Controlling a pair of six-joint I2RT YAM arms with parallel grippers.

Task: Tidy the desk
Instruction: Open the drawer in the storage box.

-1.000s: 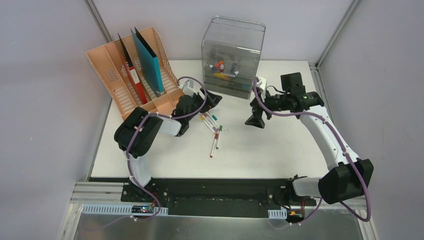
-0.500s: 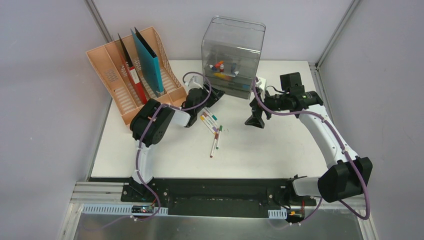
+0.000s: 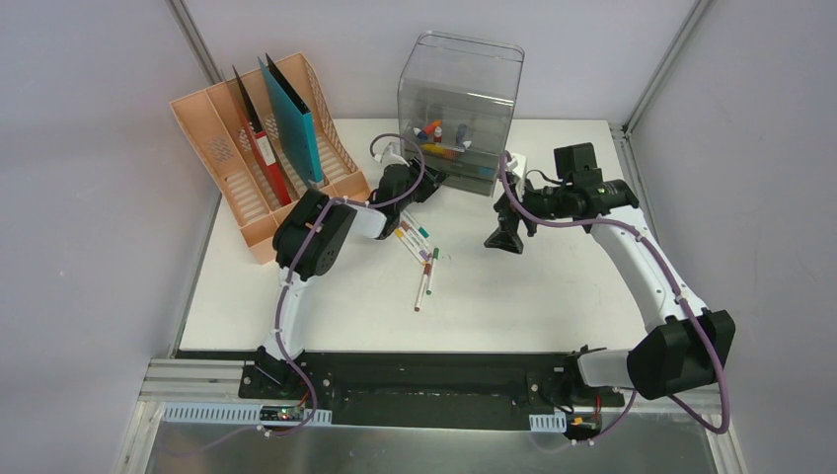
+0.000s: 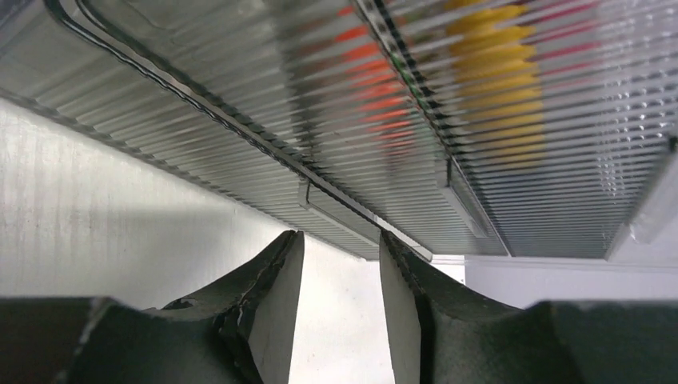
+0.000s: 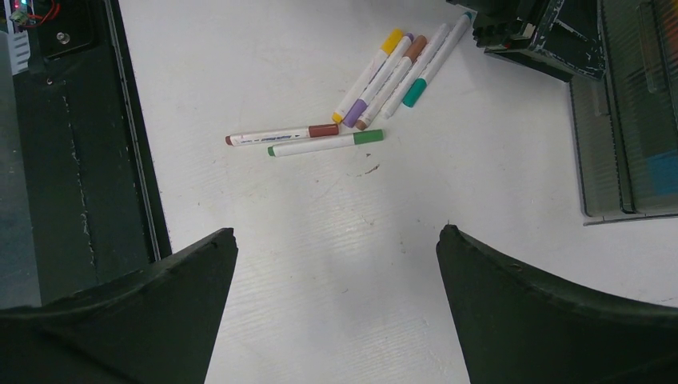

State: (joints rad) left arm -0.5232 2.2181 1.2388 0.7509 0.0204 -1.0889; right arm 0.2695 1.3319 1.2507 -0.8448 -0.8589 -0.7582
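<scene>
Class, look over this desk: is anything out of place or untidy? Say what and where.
Yes. Several markers lie loose on the desk in front of the clear drawer box, pointing different ways. The folders stand neatly in the peach file rack.

You're looking at a desk (image 3: 523,296) with a large white rectangular top, flat and level. Its black rail (image 3: 434,370) runs along the near edge, with aluminium frame (image 3: 197,378) just beyond it.
</scene>
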